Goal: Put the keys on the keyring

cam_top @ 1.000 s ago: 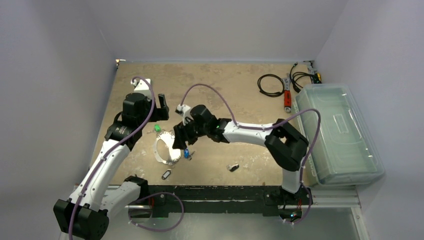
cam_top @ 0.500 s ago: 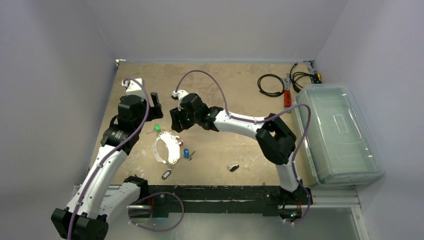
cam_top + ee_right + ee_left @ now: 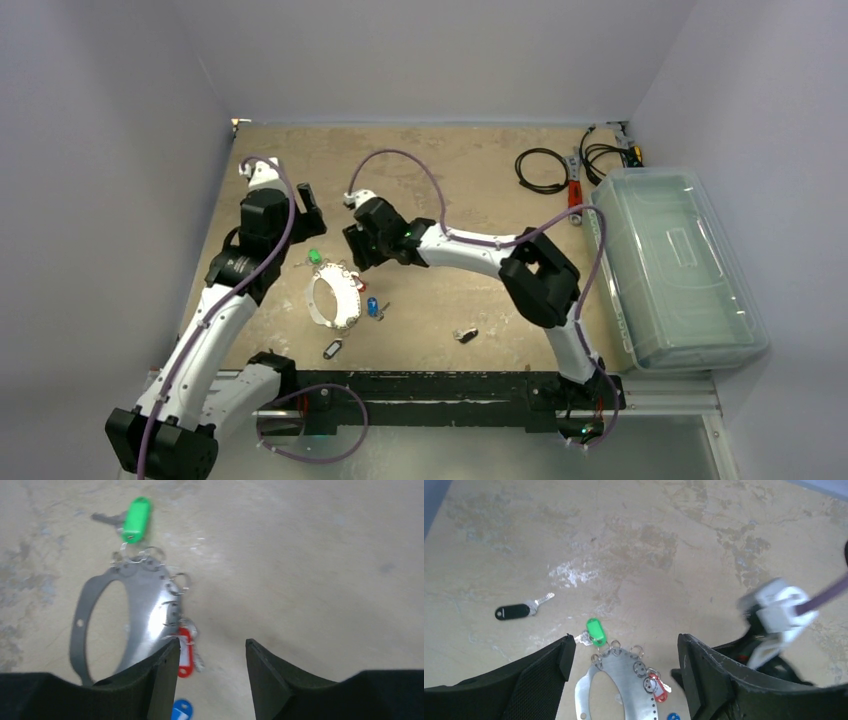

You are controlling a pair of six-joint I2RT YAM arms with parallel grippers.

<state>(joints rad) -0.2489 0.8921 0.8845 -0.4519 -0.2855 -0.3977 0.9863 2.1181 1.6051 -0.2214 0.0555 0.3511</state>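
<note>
Hanging near keyring (image 3: 145, 615), left gripper (image 3: 624, 647) and right gripper (image 3: 211, 647), jaws apart, empty, keys (image 3: 136, 513) with unreadable tags.

One keyring (image 3: 631, 690), one green key (image 3: 595, 631), one red key (image 3: 184, 652), one blue key (image 3: 372, 307), three black keys (image 3: 516, 611)

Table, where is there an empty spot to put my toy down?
The widest bare patch is the far middle of the table, between the left gripper and the black cable. It is crowded around the keyring, with the green key and right gripper close, and at the far right by the plastic box.
</note>
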